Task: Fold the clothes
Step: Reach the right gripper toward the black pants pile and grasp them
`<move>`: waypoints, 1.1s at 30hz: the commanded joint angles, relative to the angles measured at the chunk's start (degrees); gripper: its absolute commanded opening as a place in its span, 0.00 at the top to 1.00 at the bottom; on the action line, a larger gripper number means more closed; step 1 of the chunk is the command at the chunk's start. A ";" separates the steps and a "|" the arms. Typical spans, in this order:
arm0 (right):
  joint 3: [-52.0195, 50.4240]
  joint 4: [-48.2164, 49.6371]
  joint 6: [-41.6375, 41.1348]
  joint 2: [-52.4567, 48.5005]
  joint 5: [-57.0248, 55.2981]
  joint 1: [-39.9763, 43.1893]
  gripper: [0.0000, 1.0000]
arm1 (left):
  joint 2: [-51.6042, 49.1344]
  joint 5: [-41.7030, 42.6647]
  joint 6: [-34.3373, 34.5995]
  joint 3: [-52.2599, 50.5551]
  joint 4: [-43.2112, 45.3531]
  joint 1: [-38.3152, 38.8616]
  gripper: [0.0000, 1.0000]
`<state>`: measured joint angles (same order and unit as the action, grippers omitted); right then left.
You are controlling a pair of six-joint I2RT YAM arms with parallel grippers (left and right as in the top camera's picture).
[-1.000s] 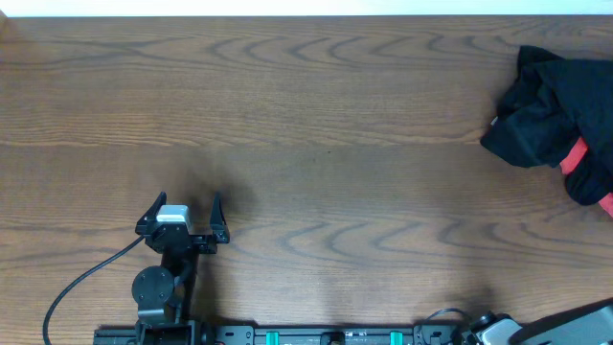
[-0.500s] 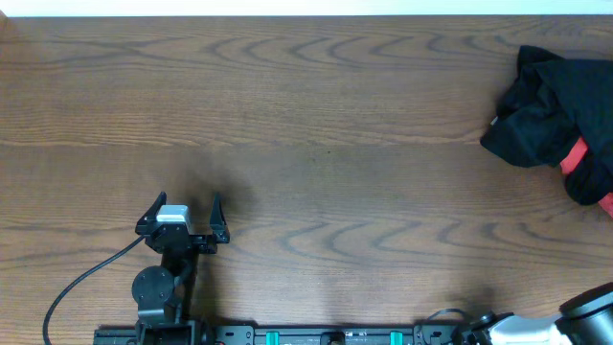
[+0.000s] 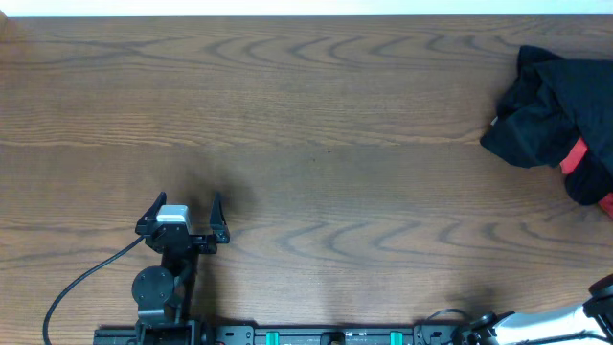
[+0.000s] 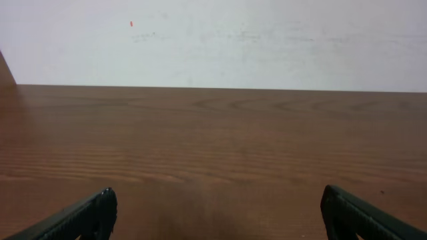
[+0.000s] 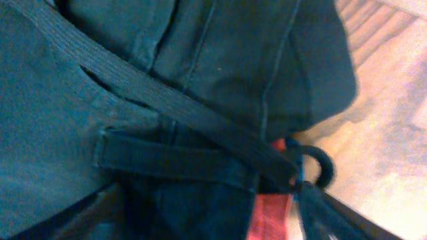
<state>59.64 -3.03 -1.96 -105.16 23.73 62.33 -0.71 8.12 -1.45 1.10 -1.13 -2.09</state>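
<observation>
Both left fingers (image 3: 218,220) stand wide apart above the counter (image 3: 316,115) near its front edge. Black clothes (image 3: 530,123) lie heaped at the counter's right edge, right fingers (image 5: 333,217) close against the cloth; they are wide apart, but whether they are moving cannot be told.

The table (image 3: 316,125) is brown wood, strongly grained and smooth, with a dull satin sheen. My left gripper (image 3: 187,201) looks like matt black plastic. It has a pale, metal-looking block (image 3: 172,214) behind the fingers and a smooth black cable (image 3: 81,278). The wall (image 4: 267,40) is matt white and faintly scuffed. The clothes (image 3: 541,115) are soft, matt black cloth, crumpled. From my right wrist they show stitched seams, a ribbed woven band (image 5: 167,107) and a red patch (image 5: 270,223) of fabric.
</observation>
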 commanded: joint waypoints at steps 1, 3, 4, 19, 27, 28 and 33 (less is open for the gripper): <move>1.01 0.90 0.55 -0.87 2.71 0.48 0.32 | 0.11 0.35 0.24 -0.87 -1.90 0.13 0.02; 1.11 1.20 0.55 -0.85 3.13 0.50 0.46 | 0.11 0.35 0.24 -0.87 -1.90 0.13 0.02; 1.16 1.25 0.55 -0.85 3.43 0.50 0.55 | 0.11 0.35 0.24 -0.87 -1.90 0.13 0.02; 5.27 3.76 -9.20 3.21 18.75 0.22 0.99 | 0.11 0.35 0.24 -0.87 -1.90 0.13 0.02; 7.28 3.91 -13.53 13.31 21.38 -4.94 0.99 | 0.11 0.35 0.24 -0.87 -1.90 0.13 0.02; 7.28 3.89 -14.19 14.71 21.35 -6.34 0.99 | 0.11 0.35 0.24 -0.87 -1.90 0.13 0.02; 7.28 4.07 -16.92 20.61 21.31 -16.44 0.99 | 0.11 0.35 0.24 -0.87 -1.90 0.13 0.02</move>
<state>65.73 0.78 -15.97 -87.70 41.36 51.57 -0.71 8.14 -1.48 1.10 -1.13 -2.09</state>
